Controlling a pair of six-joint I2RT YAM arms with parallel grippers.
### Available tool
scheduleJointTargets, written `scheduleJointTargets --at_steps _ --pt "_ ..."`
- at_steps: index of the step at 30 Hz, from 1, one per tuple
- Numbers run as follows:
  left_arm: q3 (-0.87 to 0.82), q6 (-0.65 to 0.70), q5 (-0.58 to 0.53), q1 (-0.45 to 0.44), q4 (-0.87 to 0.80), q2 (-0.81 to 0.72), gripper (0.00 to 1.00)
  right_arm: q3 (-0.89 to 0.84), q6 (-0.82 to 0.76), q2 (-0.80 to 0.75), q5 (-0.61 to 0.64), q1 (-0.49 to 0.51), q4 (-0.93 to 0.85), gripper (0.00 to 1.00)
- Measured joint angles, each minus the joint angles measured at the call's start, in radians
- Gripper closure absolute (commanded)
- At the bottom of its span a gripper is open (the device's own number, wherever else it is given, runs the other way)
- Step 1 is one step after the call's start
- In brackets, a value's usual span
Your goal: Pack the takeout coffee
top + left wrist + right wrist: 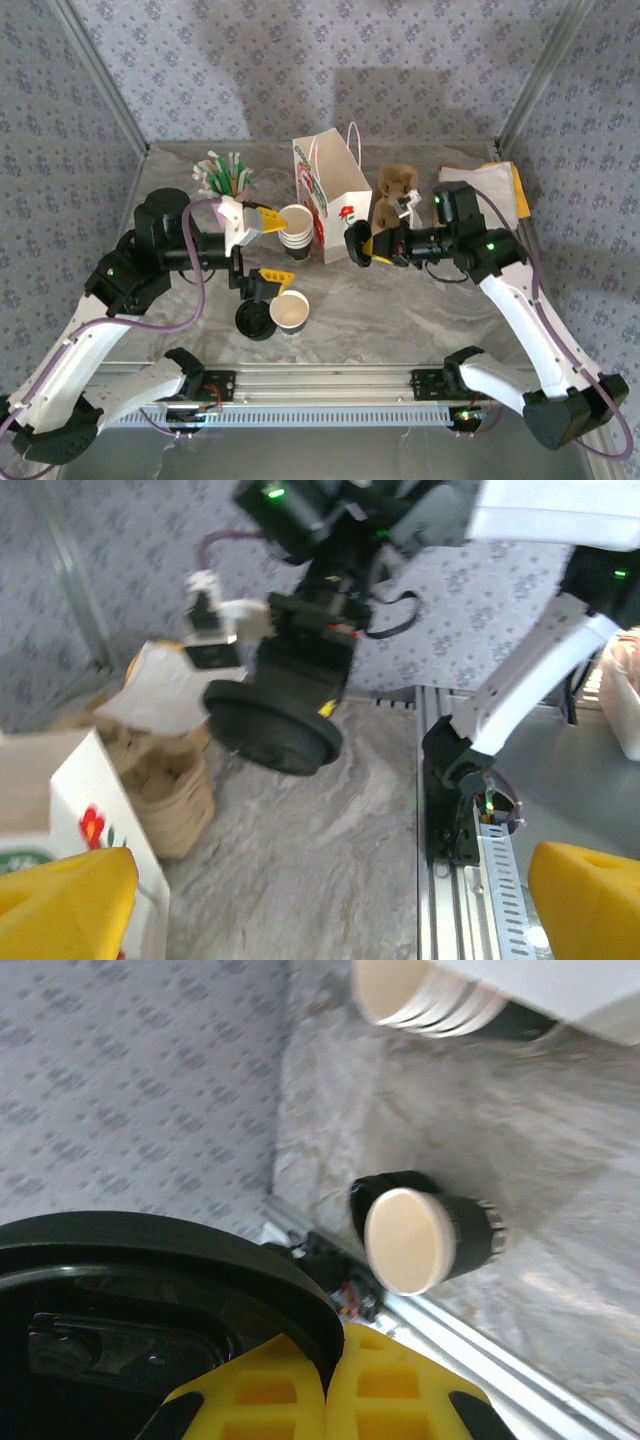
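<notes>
The takeout coffee cup (290,311) (405,1241), cream with a dark base, stands upright and open-mouthed near the table's front, left of centre. A black lid (254,320) lies against its left side. My left gripper (268,248) (332,880) hangs open and holds nothing, between that cup and the stack of cream cups (297,230) (430,1000). My right gripper (366,245) (328,1365) is shut on the rim of another round black lid (357,246) (270,730) (150,1260), held on edge in the air just right of the paper bag.
A white paper bag (330,195) (70,810) with a red flower stands open at centre back. A pink cup of straws (226,176) is at back left. A brown cup carrier (395,188) (165,780) and napkins (490,190) lie at back right. A metal rail (320,385) borders the front.
</notes>
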Motion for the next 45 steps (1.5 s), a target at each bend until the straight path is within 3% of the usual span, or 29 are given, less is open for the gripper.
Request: scheduleJointTargets --at_steps 8,19,32,45 --pt "-0.114 -0.017 0.009 -0.058 0.241 0.038 0.00 0.084 0.044 0.048 -0.183 0.002 0.134 0.94" --pt "-0.167 -0.166 -0.033 -0.127 0.537 0.142 0.00 0.116 0.119 0.083 -0.223 0.063 0.286 0.94" --pt "-0.167 -0.215 -0.103 -0.158 0.666 0.187 0.00 0.116 0.150 0.085 -0.216 0.110 0.357 0.94" --pt "-0.166 -0.221 -0.103 -0.164 0.723 0.206 0.00 0.110 0.172 0.085 -0.214 0.121 0.393 0.95"
